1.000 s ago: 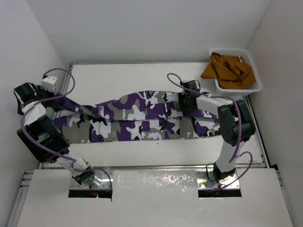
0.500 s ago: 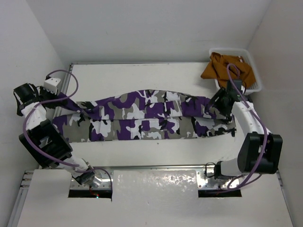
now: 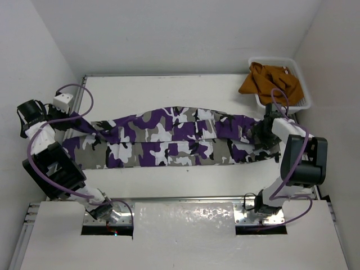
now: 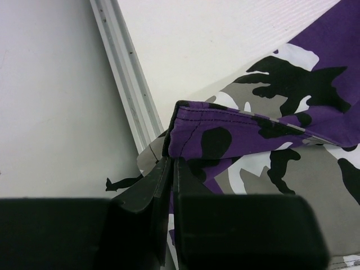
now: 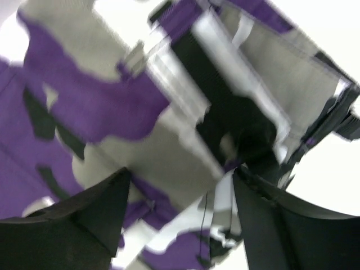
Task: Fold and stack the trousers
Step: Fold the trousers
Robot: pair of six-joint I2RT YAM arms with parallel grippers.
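The left fingers are pressed together on a purple hem of the trousers, at the end farthest from the basket. The right fingers stand wide apart, gripping nothing, over the end nearest the basket. The trousers lie stretched lengthwise on the counter, just short of the basket.

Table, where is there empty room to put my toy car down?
Two bare strips of table: one between the trousers and the far edge, left of the basket; a thinner one between the trousers and the near rail. The middle is crowded with trousers, and the left arm and right arm block both ends.
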